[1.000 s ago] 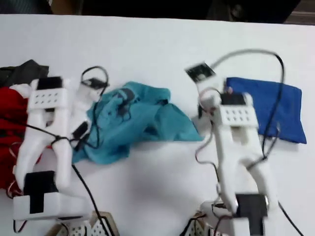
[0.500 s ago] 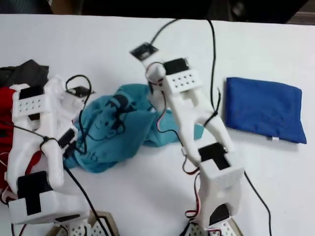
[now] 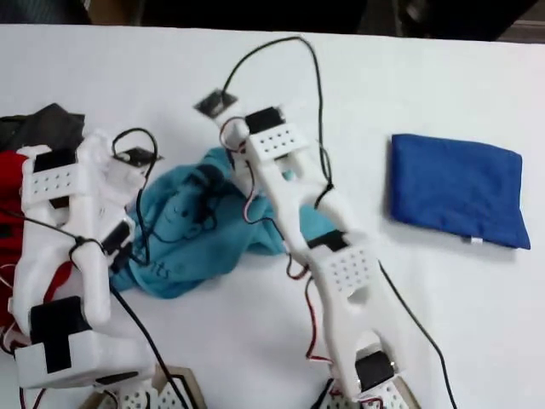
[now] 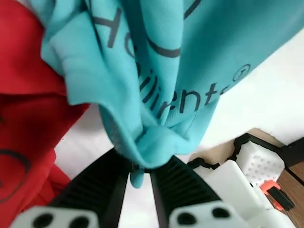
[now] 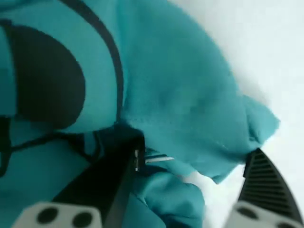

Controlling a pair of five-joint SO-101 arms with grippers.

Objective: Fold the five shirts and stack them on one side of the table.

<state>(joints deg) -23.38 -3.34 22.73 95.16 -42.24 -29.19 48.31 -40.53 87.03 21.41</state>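
The teal shirt [image 3: 192,226] lies crumpled and unfolded on the white bench [image 3: 426,77], its dark printed figure and lettering facing up in the high view. The left claw [image 4: 140,178] is closed tight on a bunched fold at the teal shirt's edge, the cloth pinched between its 2 black fingers and a small tip of fabric poking out below them; the lettered part of the shirt hangs up and away from that grip. The right claw [image 5: 194,161] is spread wide over another part of the teal shirt, with a loose fold lying between its 2 fingers and neither finger clamping it. In the high view the left arm [image 3: 68,221] stands on the teal shirt's left side, and the right arm [image 3: 298,213] leans in diagonally across the teal shirt's right half, covering part of it, with black cables looping above both. A red shirt [image 3: 17,213] lies in a heap just beyond the left arm from the teal shirt, and in the left wrist view its cloth touches the teal fabric. A dark shirt [image 3: 38,126] sits bunched behind the red one, farther from the teal shirt. A blue shirt [image 3: 456,189], folded into a neat rectangle, lies flat well apart from the teal shirt on its right side.
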